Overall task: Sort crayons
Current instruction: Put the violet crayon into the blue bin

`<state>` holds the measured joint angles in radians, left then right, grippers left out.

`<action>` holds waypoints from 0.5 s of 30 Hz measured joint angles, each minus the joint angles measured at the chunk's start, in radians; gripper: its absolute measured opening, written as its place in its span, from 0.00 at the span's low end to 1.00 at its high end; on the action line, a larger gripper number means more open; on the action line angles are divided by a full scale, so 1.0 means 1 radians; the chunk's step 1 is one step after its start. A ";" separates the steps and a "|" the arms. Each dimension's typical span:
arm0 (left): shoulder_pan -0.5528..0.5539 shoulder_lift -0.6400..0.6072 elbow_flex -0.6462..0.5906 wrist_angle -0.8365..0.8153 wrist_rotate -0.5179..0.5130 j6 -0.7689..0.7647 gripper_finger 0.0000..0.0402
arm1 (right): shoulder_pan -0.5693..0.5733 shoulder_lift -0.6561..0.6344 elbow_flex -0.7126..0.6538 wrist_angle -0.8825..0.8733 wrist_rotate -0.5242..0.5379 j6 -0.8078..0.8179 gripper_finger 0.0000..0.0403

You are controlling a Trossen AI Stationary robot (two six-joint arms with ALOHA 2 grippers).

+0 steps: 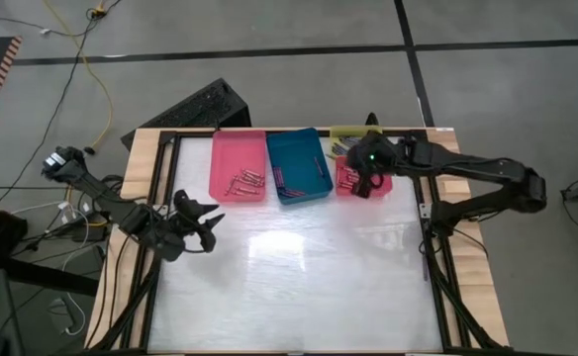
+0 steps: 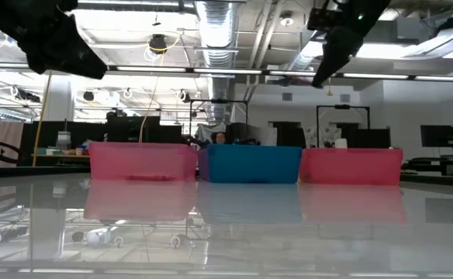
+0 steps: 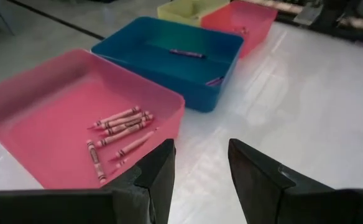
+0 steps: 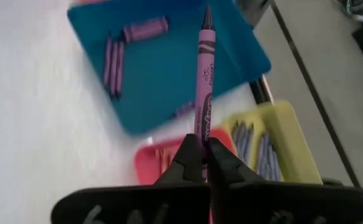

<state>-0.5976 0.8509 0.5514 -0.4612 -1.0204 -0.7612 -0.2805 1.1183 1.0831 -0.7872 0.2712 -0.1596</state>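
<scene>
**Purple crayon clamped above the trays at the table's far edge**

The table [image 1: 299, 287] carries a row of trays along its far edge. The pink tray [image 1: 238, 165] stands nearest the far-left corner, the teal tray [image 1: 298, 164] just beside it, then the red tray [image 1: 351, 178] with the yellow tray [image 1: 345, 132] behind it, toward the far-right corner.

The right gripper [image 4: 204, 155] is raised above the red tray, its fingers clamped together on a purple crayon [image 4: 205, 68] that points out past the fingertips, over the gap between the teal and red trays. The left gripper [image 3: 200, 165] hangs over the table's left side, near the left edge and short of the pink tray; its fingers [image 3: 160, 168] stand apart with nothing between them.

A cluster of pink crayons [image 3: 120, 129] lies in the pink tray toward its near side. Purple crayons [image 4: 129, 40] lie in the teal tray, some along one wall. Grey crayons [image 4: 256, 149] lie side by side in the yellow tray, and a few crayons show in the red tray, their colour hard to tell.
</scene>
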 joint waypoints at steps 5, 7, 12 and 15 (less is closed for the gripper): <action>0.093 0.000 0.000 0.000 0.104 0.056 0.35 | -0.071 0.012 -0.058 0.190 -0.088 -0.039 0.01; 0.125 0.000 0.000 0.000 0.120 0.073 0.35 | -0.095 0.018 -0.086 0.293 -0.131 -0.043 0.01; 0.177 0.000 0.000 0.004 0.125 0.097 0.35 | -0.116 0.098 -0.126 0.511 -0.199 -0.035 0.01; 0.190 0.000 0.000 0.004 0.134 0.095 0.35 | -0.114 0.177 -0.126 0.591 -0.198 -0.025 0.01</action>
<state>-0.4072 0.8505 0.5514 -0.4576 -0.8868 -0.6666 -0.3945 1.2957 0.9570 -0.1966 0.0734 -0.1845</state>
